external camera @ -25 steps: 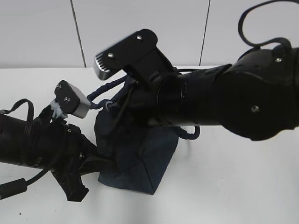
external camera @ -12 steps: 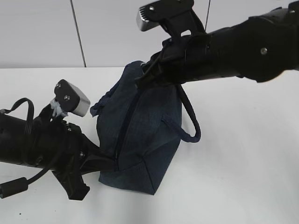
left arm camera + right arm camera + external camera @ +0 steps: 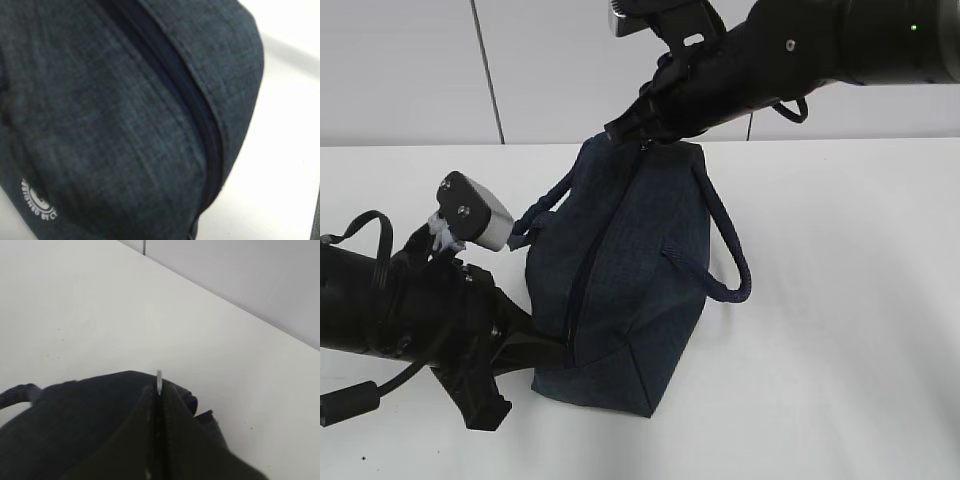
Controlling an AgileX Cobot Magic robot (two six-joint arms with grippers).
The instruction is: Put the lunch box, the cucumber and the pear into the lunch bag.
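Note:
The dark navy lunch bag (image 3: pixel 630 270) stands slanted on the white table, and its zipper (image 3: pixel 583 295) looks shut along the side facing me. My right gripper (image 3: pixel 638 135) is at the bag's raised top end, shut on the silver zipper pull (image 3: pixel 159 377), which pokes out between its dark fingers (image 3: pixel 137 435). My left gripper (image 3: pixel 554 350) is shut on the bag's low near end. In the left wrist view, bag fabric (image 3: pixel 100 125) and the zipper (image 3: pixel 200 120) fill the picture and hide the jaws. The lunch box, the cucumber and the pear are out of view.
One padded handle (image 3: pixel 728 255) hangs off the bag's right side, and the other handle (image 3: pixel 535 215) sags toward the left arm. Bare white table (image 3: pixel 840 330) spreads to the right and front. A grey panelled wall (image 3: pixel 410 70) closes the back.
My right arm has swung back to the right, drawing the bag's top end taut by the zipper pull. The left arm has not moved.

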